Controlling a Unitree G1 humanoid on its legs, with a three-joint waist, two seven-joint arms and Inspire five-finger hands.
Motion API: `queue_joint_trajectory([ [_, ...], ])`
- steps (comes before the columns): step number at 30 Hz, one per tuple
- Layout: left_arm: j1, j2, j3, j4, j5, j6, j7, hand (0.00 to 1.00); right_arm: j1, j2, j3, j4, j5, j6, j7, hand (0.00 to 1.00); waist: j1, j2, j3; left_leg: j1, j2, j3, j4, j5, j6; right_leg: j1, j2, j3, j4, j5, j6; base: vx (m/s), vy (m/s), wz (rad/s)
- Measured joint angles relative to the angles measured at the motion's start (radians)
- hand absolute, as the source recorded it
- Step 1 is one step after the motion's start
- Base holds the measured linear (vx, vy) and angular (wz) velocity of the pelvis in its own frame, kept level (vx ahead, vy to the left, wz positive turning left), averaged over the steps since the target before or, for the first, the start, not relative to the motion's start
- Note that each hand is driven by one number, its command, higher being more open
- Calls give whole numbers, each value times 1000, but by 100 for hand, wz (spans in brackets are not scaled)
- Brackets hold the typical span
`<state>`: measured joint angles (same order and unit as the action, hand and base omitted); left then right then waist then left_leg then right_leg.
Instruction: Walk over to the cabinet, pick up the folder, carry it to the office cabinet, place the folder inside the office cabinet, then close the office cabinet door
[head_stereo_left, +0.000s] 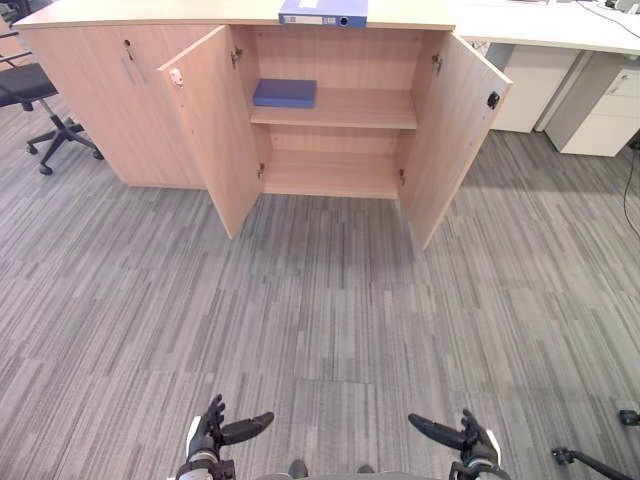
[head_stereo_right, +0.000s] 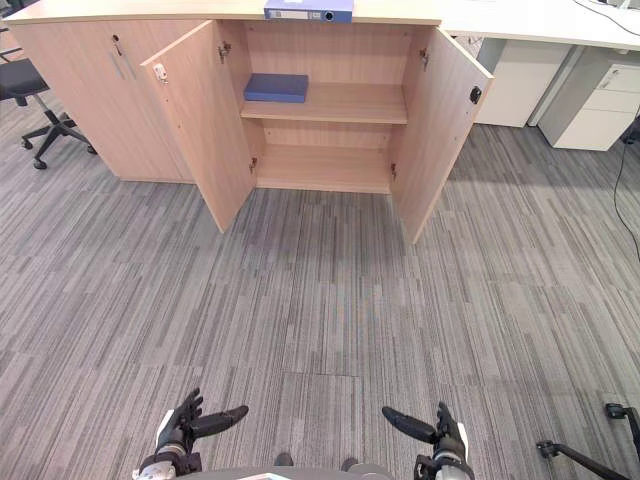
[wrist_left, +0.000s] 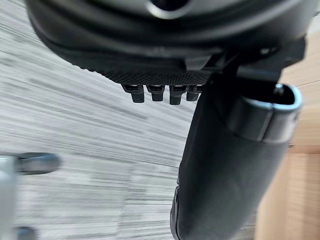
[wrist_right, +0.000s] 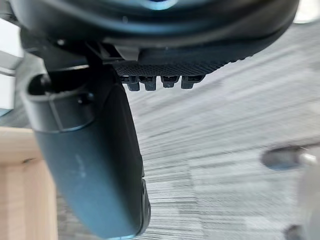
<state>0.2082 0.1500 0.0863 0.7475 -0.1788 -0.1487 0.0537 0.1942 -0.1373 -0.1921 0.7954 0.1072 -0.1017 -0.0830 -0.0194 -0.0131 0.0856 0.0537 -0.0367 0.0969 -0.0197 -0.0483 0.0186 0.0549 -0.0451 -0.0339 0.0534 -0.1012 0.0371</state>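
Grey striped carpet (head_stereo_left: 320, 320) before open wooden cabinet (head_stereo_left: 345, 108)

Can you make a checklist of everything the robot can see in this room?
Surface: grey striped carpet.
Job's things: blue folder lies on top of the cabinet; both cabinet doors open; dark blue flat thing on upper shelf.
Clutter: nothing seen.
Hands: left hand and right hand low, open, empty.
Cables: thin dark cable on floor at right.
Surroundings: black office chair left; white desks right.
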Motion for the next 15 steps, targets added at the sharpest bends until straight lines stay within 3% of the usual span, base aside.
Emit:
queue_joint_trajectory([
  [11, 30, 3, 37, -91, -21, -9, -10, 100, -28, -16, 0, -52, -70, 1, 16, 100, -18, 3, 37, 14, -5, 1, -16, -6, -9, 14, -7, -21, -5, 1, 2, 31, 8, 2],
  [15, 35, 1, 44, -132, -39, -8, -6, 100, -45, -16, -1, -82, -69, 2, 8, 100, -15, -2, 57, -35, -7, 19, 21, -26, -9, -23, -12, -15, -4, 1, 3, -36, -2, -8],
])
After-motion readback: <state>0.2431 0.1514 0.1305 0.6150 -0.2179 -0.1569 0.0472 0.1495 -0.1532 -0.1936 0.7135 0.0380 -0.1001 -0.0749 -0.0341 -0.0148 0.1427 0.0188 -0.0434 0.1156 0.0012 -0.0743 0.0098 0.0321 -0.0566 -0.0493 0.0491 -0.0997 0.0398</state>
